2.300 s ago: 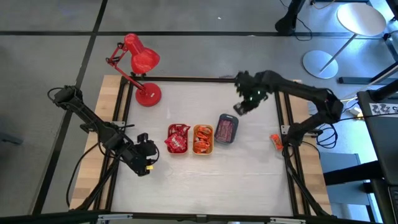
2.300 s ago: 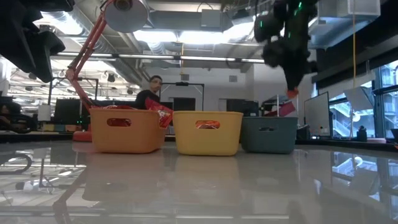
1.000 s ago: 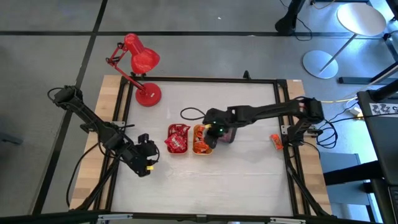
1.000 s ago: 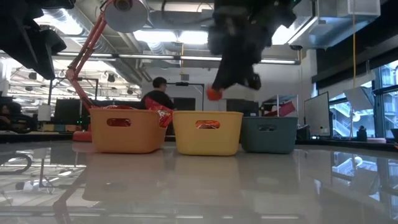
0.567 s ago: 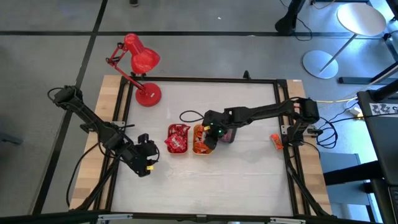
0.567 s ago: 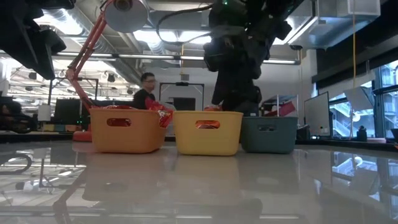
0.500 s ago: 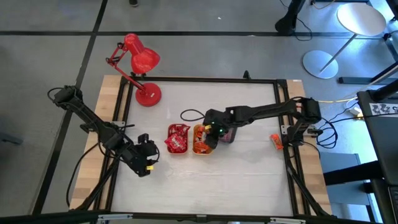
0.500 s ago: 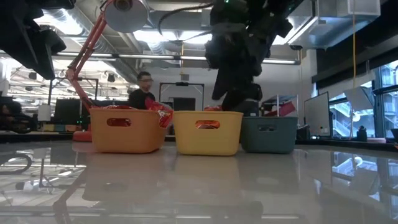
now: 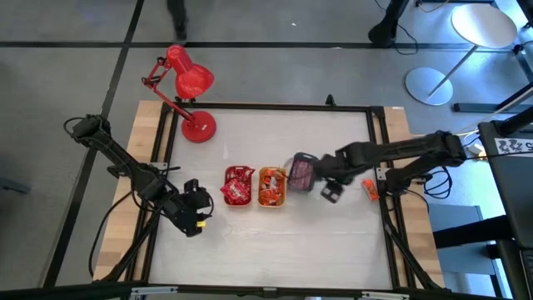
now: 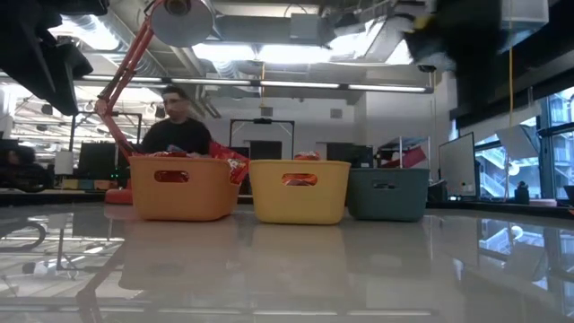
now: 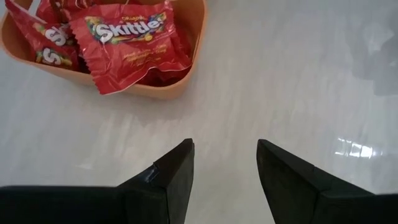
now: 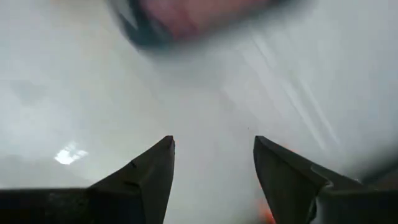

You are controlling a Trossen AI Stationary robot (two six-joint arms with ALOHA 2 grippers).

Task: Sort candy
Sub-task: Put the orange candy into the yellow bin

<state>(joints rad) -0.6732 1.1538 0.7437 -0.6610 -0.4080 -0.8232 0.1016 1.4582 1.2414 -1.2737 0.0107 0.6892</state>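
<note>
Across the middle of the high view, candy (image 9: 237,186) fills the orange tray (image 9: 227,200), yellow tray (image 9: 271,204) and grey tray (image 9: 301,172); one sweet (image 9: 368,188) lies at mid-right, unsorted. Right gripper (image 9: 331,192) and left gripper (image 9: 200,218) both stand spread, empty.

Left arm (image 9: 133,171): dark, slim jointed links; black cables run along it; small yellow mark near the wrist.
Left gripper (image 11: 224,168): two black fingers, flat-sided, wedge-shaped, tapering to blunt tips; matte finish.
Right arm (image 9: 400,154): dark, slim links with bulkier joints; black cable loops at the base end.
Right gripper (image 12: 212,163): two black fingers, same wedge shape, lighter sheen on the inner faces.
Right wrist block (image 9: 331,193): boxy, black.
Low view: dark arm parts blurred along the top edge; no detail readable.
Screws, printed markings: too small to tell.
</note>
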